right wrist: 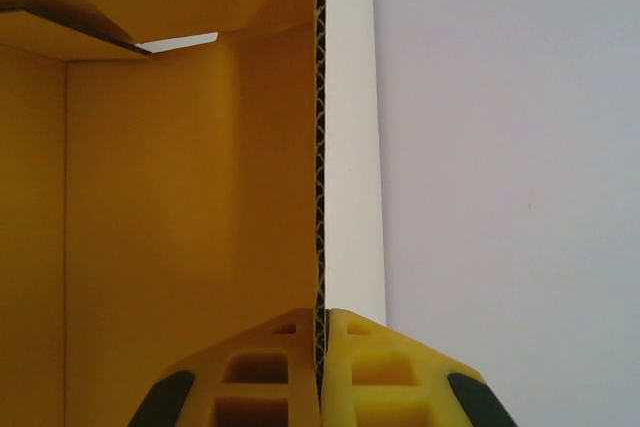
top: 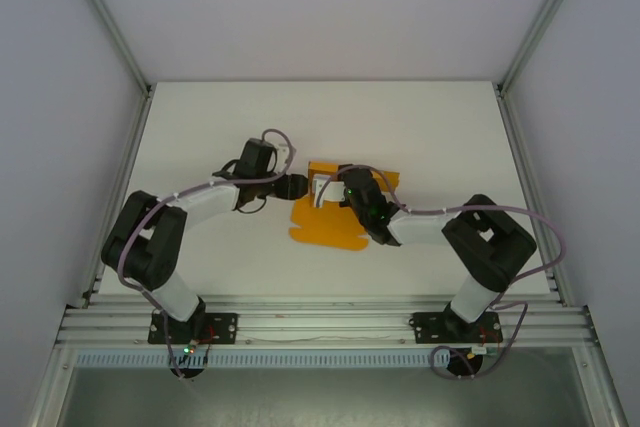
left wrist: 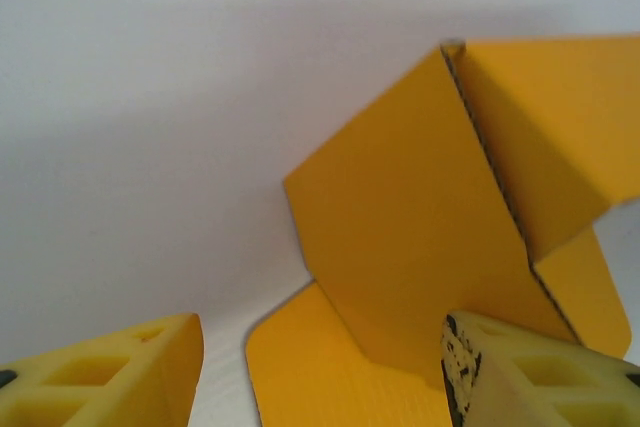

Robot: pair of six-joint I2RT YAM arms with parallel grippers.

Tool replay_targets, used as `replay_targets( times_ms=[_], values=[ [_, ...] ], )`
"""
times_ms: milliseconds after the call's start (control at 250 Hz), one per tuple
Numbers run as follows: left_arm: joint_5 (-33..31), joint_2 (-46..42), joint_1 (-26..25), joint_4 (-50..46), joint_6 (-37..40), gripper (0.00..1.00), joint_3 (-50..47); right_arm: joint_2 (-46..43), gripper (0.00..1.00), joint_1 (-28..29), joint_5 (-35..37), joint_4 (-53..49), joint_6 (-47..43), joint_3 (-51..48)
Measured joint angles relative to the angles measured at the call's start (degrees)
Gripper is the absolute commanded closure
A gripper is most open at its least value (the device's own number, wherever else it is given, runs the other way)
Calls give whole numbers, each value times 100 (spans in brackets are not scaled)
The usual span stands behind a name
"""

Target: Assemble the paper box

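- The paper box (top: 328, 229) – bright orange card, partly folded – lies near the middle of the white desk (top: 420, 127), between the two arms.
- In the top view, its flat scalloped flaps rest on the desk on the side towards the arm bases, while raised panels stand at the far side under the right wrist.
- Right claw (right wrist: 320, 325): the yellow fingers (right wrist: 385, 367) are pressed together on the cut edge of an upright wall, pinching the corrugated card between them. The wall is orange on its inner face and the white strip beyond it is the desk.
- Seen from the right wrist, the orange interior opens to the left of the held wall, with a folded flap across the top corner.
- Left claw (left wrist: 322, 339): spread, with a yellow finger at each lower corner of the left wrist view.
- A tilted orange panel rises just beside its right finger (left wrist: 530, 372); whether the two touch cannot be told.
- From above, the left claw sits at the box's left edge.
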Motion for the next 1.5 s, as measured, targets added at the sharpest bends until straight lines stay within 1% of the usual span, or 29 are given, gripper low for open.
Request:
replay_targets(
  times_ms=[92, 204, 388, 432, 628, 963, 1183, 1231, 1339, 1499],
  values=[
    [0, -153, -50, 238, 2, 36, -367, 0, 100, 0, -15, 31, -127, -4],
    [-20, -374, -81, 494, 24, 36, -828, 13, 100, 31, -15, 310, -326, -46],
    [-168, -407, -109, 828, 144, 38, -1099, 20, 100, 76, -90, 428, -509, -173],
    [-179, -404, -120, 896, 155, 39, -1117, -4, 100, 76, -109, 407, -505, -197],
    [-153, -286, -155, 1239, 243, 38, -1115, -20, 100, 133, -105, 431, -544, -264],
    [-120, 166, -155, 2153, 348, 38, -1097, 24, 100, 177, 9, 581, -411, -345],
    [247, 640, -155, 2863, 457, 38, -970, 195, 100, 173, 85, 586, -400, -199],
    [343, 741, -153, 2997, 476, 39, -931, 247, 100, 170, 129, 621, -400, -164],
    [409, 796, -140, 3167, 487, 48, -931, 304, 100, 118, 157, 667, -396, -122],
    [352, 577, -140, 3353, 496, 49, -1272, 190, 100, 42, 13, 542, -348, -129]
  ],
)
